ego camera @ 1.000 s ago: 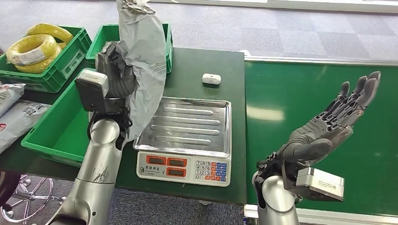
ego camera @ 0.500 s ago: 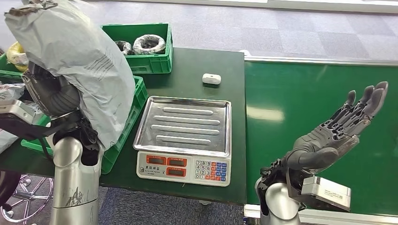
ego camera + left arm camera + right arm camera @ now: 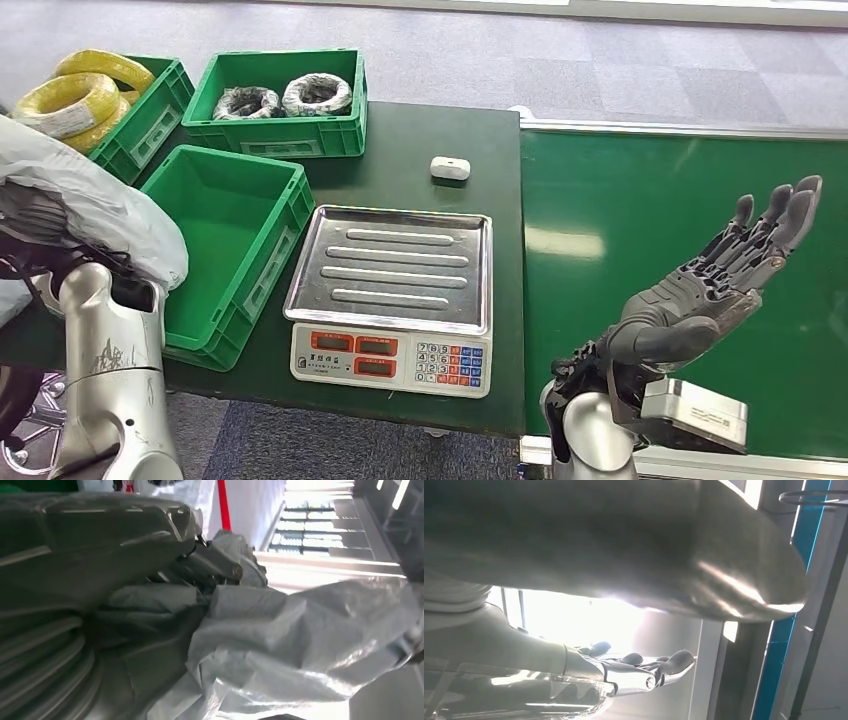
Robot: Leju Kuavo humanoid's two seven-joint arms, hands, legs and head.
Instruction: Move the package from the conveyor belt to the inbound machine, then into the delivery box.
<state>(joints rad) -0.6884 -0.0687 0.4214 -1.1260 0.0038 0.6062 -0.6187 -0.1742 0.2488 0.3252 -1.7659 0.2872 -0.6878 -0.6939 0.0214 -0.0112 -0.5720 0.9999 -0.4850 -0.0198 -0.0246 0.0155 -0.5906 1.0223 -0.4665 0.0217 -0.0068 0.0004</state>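
Left wrist view: left robot hand (image 3: 150, 595) grips the crumpled, glossy grey package (image 3: 300, 645); right robot hand (image 3: 720, 280) spread.

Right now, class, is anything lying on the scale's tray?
No, the scale's steel tray lies bare in the head view.

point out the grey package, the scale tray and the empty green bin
grey package (image 3: 110, 215), head view, on its crumpled upper side at the left edge
scale tray (image 3: 395, 270), head view, on the ribbed metal middle
empty green bin (image 3: 215, 215), head view, on its bare floor
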